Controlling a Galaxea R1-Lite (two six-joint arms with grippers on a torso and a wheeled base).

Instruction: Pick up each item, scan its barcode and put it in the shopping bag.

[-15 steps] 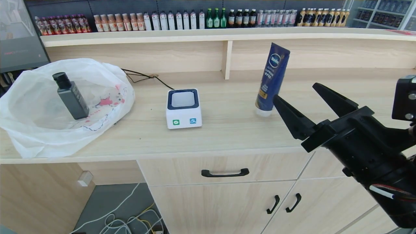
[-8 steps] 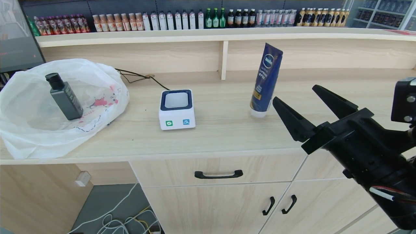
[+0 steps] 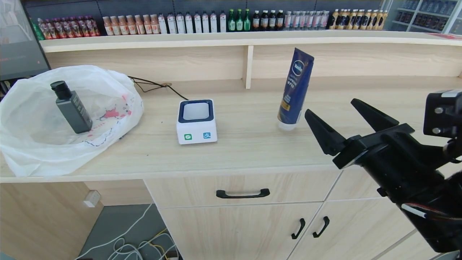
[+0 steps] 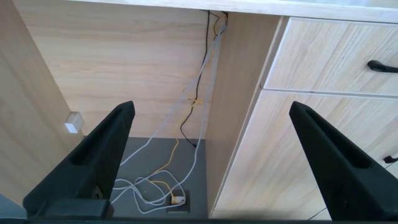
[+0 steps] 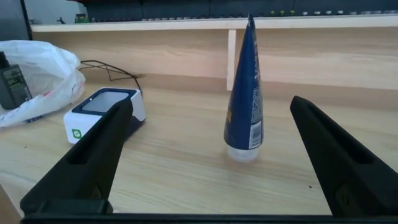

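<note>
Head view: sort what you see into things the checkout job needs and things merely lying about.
Job: blue tube, scanner, shopping bag, grey bottle inside it, right gripper.
Lying about: shelf bottles, drawer handle.

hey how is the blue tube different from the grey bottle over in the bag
The blue tube is tall and tapered, with its white cap at the bottom; the grey bottle is boxy, with a black cap on top. The blue tube stands on the bare counter; the grey bottle sits inside the white shopping bag, leaning. Both are closed containers.
</note>
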